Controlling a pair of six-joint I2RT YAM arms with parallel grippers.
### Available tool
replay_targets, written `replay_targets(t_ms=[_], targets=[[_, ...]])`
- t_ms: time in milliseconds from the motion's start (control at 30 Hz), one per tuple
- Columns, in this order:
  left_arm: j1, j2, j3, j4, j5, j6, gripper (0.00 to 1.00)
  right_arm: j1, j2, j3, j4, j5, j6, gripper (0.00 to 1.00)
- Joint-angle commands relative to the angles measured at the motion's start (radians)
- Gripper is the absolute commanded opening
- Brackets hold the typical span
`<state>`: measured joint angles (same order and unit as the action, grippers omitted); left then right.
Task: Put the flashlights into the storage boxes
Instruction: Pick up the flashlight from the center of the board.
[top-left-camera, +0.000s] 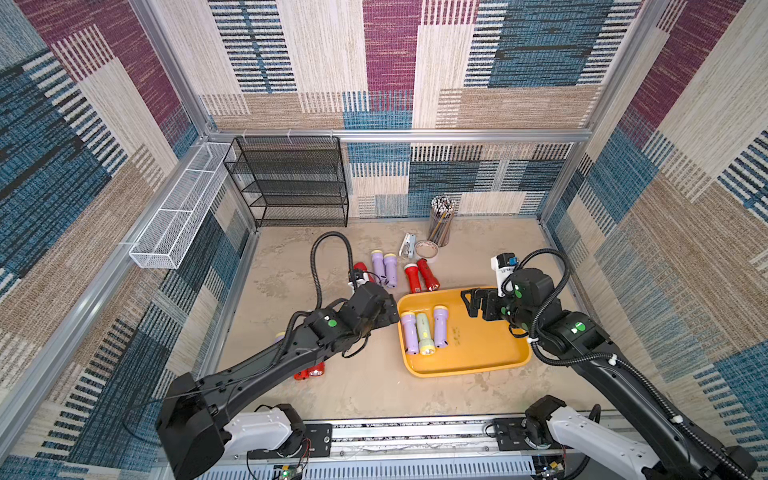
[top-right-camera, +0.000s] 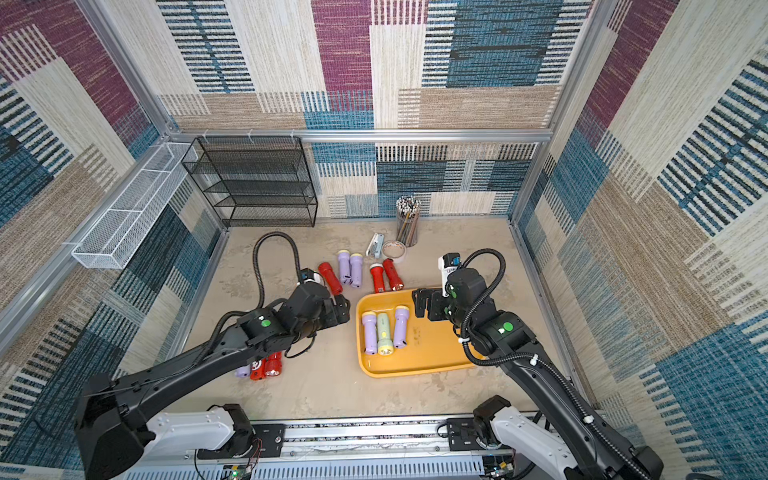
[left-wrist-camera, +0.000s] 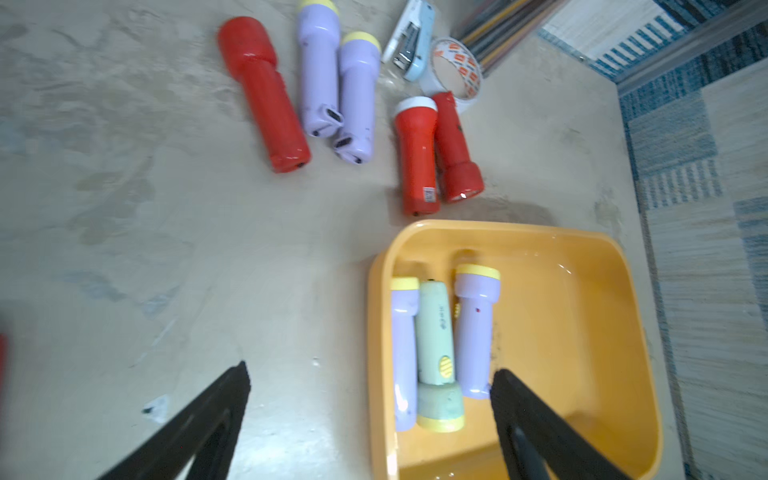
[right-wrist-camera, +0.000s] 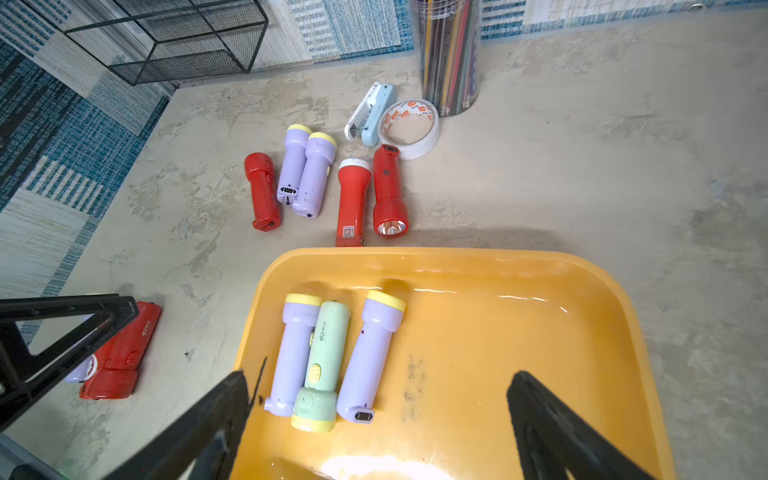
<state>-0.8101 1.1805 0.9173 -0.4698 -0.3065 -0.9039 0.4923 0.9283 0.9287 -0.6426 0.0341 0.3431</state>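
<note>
Left hand (left-wrist-camera: 370, 370) was spread wide, gripping nothing, hovering at the left rim of the yellow-orange tray (top-left-camera: 478, 345). Right hand (right-wrist-camera: 380, 376) was equally wide and empty, above the tray's far edge. Three flashlights (top-left-camera: 424, 334) lay side by side in the tray's left end: lilac, pale green, lilac. On the tabletop (top-left-camera: 291, 266) just beyond the tray sat a red pair (top-left-camera: 412, 278), a lilac pair (top-left-camera: 390, 270) and a lone red flashlight (top-right-camera: 330, 278). More red flashlights (top-right-camera: 271, 365) lay partly hidden under the left arm.
</note>
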Motion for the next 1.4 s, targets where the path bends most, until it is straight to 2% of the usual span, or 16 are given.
replay_targets(t_ms=[0,133,300,533,867,1033,1367], targets=[[0.058,-0.077,-0.065,-0.058,-0.004,0.039,0.99,0.000,0.060,0.024,0.090,-0.030,0.002,1.00],[0.117,-0.139,-0.144,-0.047,0.024,0.048,0.99,0.001,0.172,0.073,0.127,-0.031,-0.017,1.00],[0.175,-0.105,-0.177,0.005,0.089,0.072,0.99,0.000,0.371,0.189,0.156,-0.006,-0.060,0.99],[0.238,-0.004,-0.155,0.075,0.175,0.116,0.99,-0.028,0.683,0.403,0.162,0.036,-0.143,0.77],[0.252,0.110,-0.027,0.035,0.132,0.226,0.99,-0.095,1.093,0.739,0.096,-0.050,-0.188,0.65],[0.264,0.162,-0.007,0.060,0.164,0.241,0.99,-0.099,1.161,0.797,0.087,-0.066,-0.176,0.65],[0.274,0.232,0.004,0.090,0.214,0.250,1.00,-0.099,1.208,0.738,0.112,-0.111,-0.165,0.65]])
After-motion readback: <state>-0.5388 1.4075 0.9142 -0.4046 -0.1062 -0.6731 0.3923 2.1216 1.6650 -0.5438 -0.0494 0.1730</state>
